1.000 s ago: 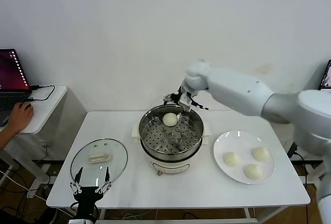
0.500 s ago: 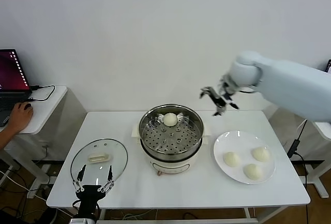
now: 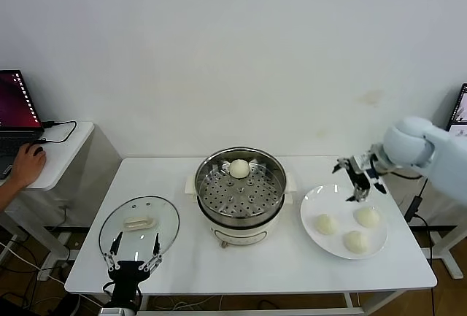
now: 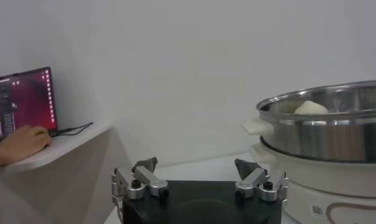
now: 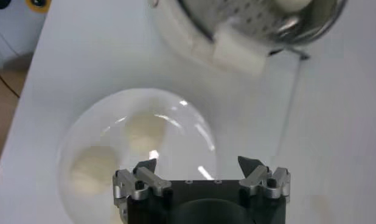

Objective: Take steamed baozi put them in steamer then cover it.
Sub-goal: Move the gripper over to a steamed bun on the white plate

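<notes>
- Moved since the earlier frame: right gripper [image 3: 357, 178], from the round steel steamer [image 3: 241, 192] to above the flat white plate [image 3: 315, 206]; jaws spread, empty.
- One creamy bun [image 3: 239, 168] lies in the steamer; three buns [image 3: 326, 223] remain plated.
- Left gripper [image 3: 133, 249], open, sits by the clear glass lid [image 3: 139, 222].

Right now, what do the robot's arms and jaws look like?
The right arm has a smooth, rounded, pale grey-white shell. Each gripper, right gripper and left gripper, has a black boxy body with two silver metal knuckles, black screws and dark pointed tips on its jaws. Black cables show, but no markings.
</notes>
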You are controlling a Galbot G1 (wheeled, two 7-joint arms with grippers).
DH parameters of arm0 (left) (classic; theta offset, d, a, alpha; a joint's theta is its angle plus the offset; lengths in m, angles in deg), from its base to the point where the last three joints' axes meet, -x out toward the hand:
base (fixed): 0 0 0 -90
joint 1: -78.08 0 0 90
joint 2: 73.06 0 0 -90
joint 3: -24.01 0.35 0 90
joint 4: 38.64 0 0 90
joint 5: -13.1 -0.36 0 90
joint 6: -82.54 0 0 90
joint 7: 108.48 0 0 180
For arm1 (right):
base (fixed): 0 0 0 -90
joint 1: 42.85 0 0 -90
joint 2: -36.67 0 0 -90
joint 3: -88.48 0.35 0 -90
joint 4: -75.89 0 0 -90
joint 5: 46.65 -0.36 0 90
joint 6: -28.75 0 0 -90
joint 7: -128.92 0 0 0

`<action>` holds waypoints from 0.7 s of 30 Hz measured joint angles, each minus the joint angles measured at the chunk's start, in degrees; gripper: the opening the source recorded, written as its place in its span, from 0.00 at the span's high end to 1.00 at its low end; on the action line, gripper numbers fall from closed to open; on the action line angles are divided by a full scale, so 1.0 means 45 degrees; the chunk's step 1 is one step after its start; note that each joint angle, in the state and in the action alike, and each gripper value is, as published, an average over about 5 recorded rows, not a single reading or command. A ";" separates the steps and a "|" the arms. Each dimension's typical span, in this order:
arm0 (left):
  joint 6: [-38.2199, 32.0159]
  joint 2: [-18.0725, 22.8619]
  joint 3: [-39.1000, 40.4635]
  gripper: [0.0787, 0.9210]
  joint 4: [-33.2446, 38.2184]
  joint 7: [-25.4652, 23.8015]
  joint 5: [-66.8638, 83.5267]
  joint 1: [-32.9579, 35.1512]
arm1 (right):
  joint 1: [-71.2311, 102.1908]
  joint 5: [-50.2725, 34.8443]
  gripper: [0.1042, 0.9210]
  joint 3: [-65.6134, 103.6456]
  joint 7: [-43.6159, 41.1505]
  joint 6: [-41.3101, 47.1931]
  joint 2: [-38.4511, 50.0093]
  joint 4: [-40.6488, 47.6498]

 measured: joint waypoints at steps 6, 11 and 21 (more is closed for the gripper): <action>0.0005 0.0048 -0.0070 0.12 -0.0098 0.0012 -0.0011 0.0036 | 0.1770 0.0581 0.12 0.1145 0.0034 0.0049 -0.0149 0.0401; 0.0048 0.0046 -0.0110 0.12 -0.0160 0.0016 -0.0015 0.0003 | 0.2922 0.0962 0.12 0.1784 0.0051 0.0030 -0.0471 0.0822; 0.0098 0.0077 -0.0110 0.12 -0.0380 0.0020 -0.0010 -0.0131 | 0.4469 0.1596 0.12 0.2685 0.0168 -0.0123 -0.1457 0.1772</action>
